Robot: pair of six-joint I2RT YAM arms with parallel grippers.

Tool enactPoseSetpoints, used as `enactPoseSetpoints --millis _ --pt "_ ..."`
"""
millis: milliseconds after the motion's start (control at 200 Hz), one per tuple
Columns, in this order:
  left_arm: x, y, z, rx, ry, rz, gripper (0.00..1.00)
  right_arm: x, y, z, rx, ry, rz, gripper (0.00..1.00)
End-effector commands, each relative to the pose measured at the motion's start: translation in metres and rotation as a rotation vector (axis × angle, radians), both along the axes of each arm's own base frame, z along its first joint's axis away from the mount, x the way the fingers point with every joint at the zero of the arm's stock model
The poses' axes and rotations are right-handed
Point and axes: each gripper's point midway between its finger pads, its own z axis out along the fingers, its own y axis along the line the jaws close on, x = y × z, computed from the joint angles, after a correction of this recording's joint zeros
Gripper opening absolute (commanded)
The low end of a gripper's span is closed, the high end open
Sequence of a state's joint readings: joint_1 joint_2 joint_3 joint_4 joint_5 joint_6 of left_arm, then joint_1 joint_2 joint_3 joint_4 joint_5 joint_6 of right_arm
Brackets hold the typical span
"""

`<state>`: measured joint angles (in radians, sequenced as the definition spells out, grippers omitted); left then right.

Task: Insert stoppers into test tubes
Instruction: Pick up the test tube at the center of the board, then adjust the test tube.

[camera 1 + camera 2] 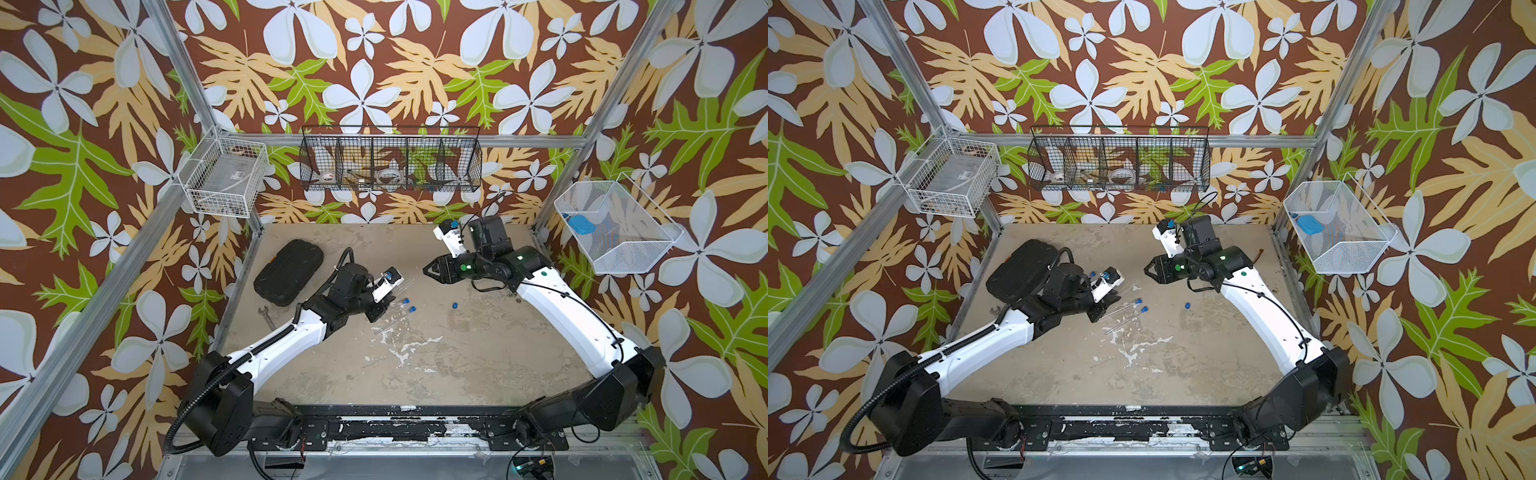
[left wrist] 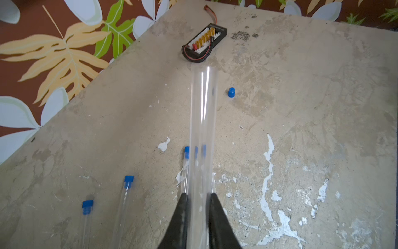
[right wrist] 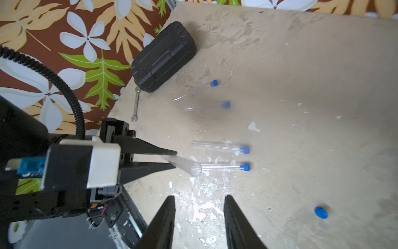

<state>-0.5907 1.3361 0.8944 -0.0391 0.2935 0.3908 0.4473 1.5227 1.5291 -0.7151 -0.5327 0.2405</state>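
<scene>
**Left claw**: closed narrow on one open tube. The grip sits partway along the tube. The unstoppered mouth juts free past the fingertips, off the surface, and faces the right arm.

**Right claw**: jaws moderately apart with nothing between them. It hovers opposite the tube mouth, apart from it.

**Loose stopper**: one small blue plug alone on the bare surface, well apart from both claws and on the right arm's side of the tubes.
- Handling, as judged: very light, hard and smooth, so it is likely to roll or squirt out of a careless pinch.
- Best hold: across the wider cap end, leaving the narrower plug end free to enter the tube.

**Stoppered tubes**: four lie flat, each with a blue cap in place.
- Two lie side by side just below the held tube.
- Two more lie nearer the black case.
- Handling, as judged: thin, stiff, clear-walled, slippery and possibly brittle. A firm squeeze mid-length is safer than one at the rim.

**Status**: by this count, one tube remains to be plugged.

**Also present**:
- A grey wrench beside the case.
- A connector board at the surface's far edge.
</scene>
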Motion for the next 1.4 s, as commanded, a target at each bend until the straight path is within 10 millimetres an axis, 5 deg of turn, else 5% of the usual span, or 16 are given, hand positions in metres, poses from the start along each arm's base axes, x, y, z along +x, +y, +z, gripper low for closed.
enactPoseSetpoints --millis 0,325,1396 --pt "-0.002 -0.012 0.024 -0.083 -0.093 -0.057 0.12 -0.019 0.01 -0.004 0.053 0.147 0.053 0.4" --pt "-0.009 -0.022 0.028 -0.076 -0.137 -0.125 0.12 -0.027 0.022 -0.019 0.07 0.258 0.117 0.41" --pt "-0.01 -0.023 0.024 -0.056 -0.153 -0.142 0.12 -0.033 0.025 -0.037 0.058 0.326 0.129 0.17"
